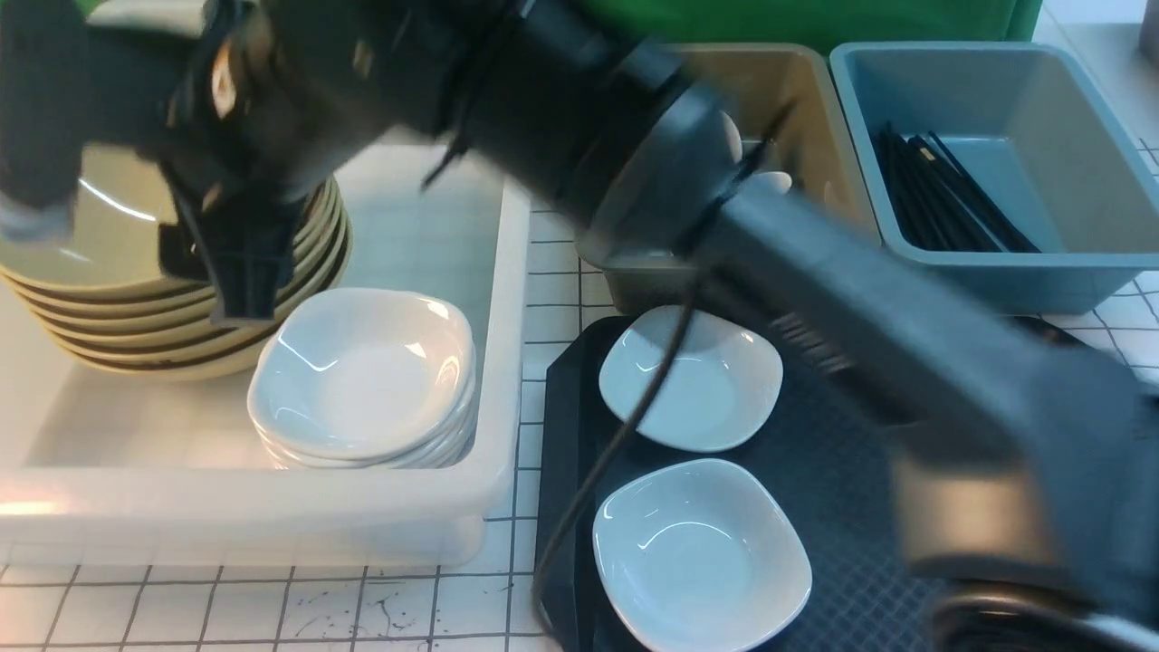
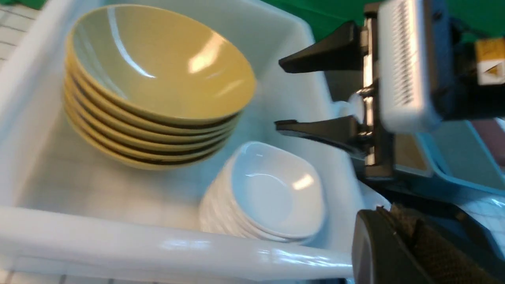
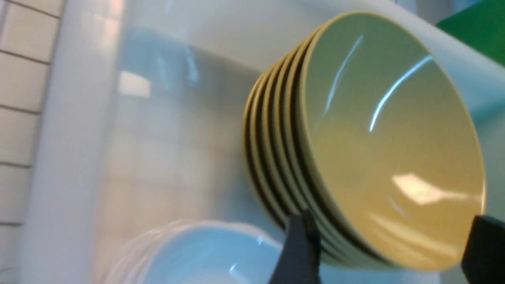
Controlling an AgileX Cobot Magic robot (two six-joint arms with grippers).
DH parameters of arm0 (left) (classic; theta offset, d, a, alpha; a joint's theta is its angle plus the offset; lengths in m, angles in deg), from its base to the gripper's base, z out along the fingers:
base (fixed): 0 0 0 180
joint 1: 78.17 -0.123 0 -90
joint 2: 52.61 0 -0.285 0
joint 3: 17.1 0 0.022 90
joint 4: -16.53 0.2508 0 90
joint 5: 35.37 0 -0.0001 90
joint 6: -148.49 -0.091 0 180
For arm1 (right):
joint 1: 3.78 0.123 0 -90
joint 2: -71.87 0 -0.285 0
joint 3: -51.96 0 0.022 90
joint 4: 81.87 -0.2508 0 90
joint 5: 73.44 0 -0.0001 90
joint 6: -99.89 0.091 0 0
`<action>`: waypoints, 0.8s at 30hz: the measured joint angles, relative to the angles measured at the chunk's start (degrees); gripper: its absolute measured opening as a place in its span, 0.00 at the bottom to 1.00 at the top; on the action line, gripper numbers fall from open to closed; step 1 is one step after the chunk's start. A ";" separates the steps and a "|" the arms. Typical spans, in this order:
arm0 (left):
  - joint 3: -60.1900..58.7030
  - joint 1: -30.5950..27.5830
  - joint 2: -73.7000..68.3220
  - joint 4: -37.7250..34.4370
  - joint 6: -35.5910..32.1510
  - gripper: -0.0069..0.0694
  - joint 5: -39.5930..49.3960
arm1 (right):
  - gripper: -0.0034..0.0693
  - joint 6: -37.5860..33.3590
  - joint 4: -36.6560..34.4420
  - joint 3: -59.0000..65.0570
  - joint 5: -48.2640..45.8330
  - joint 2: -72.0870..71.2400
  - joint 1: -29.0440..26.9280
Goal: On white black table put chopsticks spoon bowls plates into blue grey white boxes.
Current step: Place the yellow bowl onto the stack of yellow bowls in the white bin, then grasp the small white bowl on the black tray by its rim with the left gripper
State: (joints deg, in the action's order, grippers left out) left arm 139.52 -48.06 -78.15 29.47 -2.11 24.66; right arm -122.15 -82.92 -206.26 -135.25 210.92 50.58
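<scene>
Several olive bowls (image 1: 100, 240) sit stacked at the back of the white box (image 1: 272, 516), beside a stack of white plates (image 1: 362, 371). My right gripper (image 3: 390, 252) hangs open over the near edge of the bowl stack (image 3: 386, 118), holding nothing; its fingers (image 2: 315, 59) stand wide apart. Two more plates (image 1: 693, 376) (image 1: 702, 552) lie on the black mat (image 1: 842, 471). Black chopsticks (image 1: 951, 195) lie in the blue box (image 1: 1023, 272). White spoon shapes (image 1: 770, 179) show in the grey box (image 1: 815, 100), mostly hidden by the arm. My left gripper (image 2: 384, 211) is shut by the white box's rim.
The right arm (image 1: 815, 299) crosses the whole scene from lower right to upper left, over the grey box and the mat. A cable (image 1: 625, 426) hangs from it across the nearer plates. White gridded table (image 1: 272, 607) lies in front of the white box.
</scene>
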 joint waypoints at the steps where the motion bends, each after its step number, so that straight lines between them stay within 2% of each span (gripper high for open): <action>1: 0.00 0.00 -0.56 -2.19 -1.42 0.09 -0.37 | 0.74 2.04 0.13 -0.04 -3.61 -1.77 0.00; 3: 0.00 0.00 -1.59 -4.78 -3.23 0.09 -0.56 | 0.71 5.01 0.67 -0.07 -5.23 -3.63 0.00; 4: 0.00 0.00 -3.51 -8.19 -5.15 0.09 -1.43 | 0.67 10.19 1.40 -0.12 -5.24 -5.74 0.00; 5: 0.00 0.00 -4.73 -9.69 -5.74 0.09 -1.76 | 0.64 12.30 1.85 -0.11 -5.24 -6.41 0.00; 9: 0.00 0.00 -10.98 -16.06 -10.38 0.09 -3.06 | 0.44 25.89 9.14 1.57 -5.24 -10.41 0.00; 11: 0.00 0.00 -13.91 -19.85 -12.86 0.09 -3.06 | 0.31 30.44 12.90 6.22 -5.24 -14.25 0.00; 15: 0.00 0.00 -17.67 -26.70 -17.05 0.09 -3.73 | 0.13 35.73 14.60 23.75 -5.29 -28.09 0.00; 16: 0.00 0.00 -17.91 -26.99 -17.05 0.09 -3.80 | 0.12 35.73 14.61 23.75 -5.29 -28.92 0.00; 19: 0.00 0.00 -23.70 -30.62 -19.77 0.09 -6.42 | 0.08 41.01 14.66 43.66 -5.29 -43.65 0.00; 22: 0.19 0.05 -28.77 -31.63 -20.89 0.09 -8.58 | 0.08 44.89 14.72 55.42 -5.29 -52.74 0.00; 23: 0.78 0.60 -33.21 -32.82 -21.64 0.09 -10.13 | 0.08 48.21 14.68 64.28 -5.29 -59.70 0.00; 24: 1.10 1.55 -35.22 -33.20 -22.44 0.09 -10.69 | 0.08 49.64 14.68 67.89 -5.29 -62.65 0.00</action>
State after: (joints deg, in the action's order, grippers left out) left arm 140.62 -46.50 -113.37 -3.73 -24.54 13.97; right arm -72.51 -68.25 -138.37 -140.53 148.27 50.58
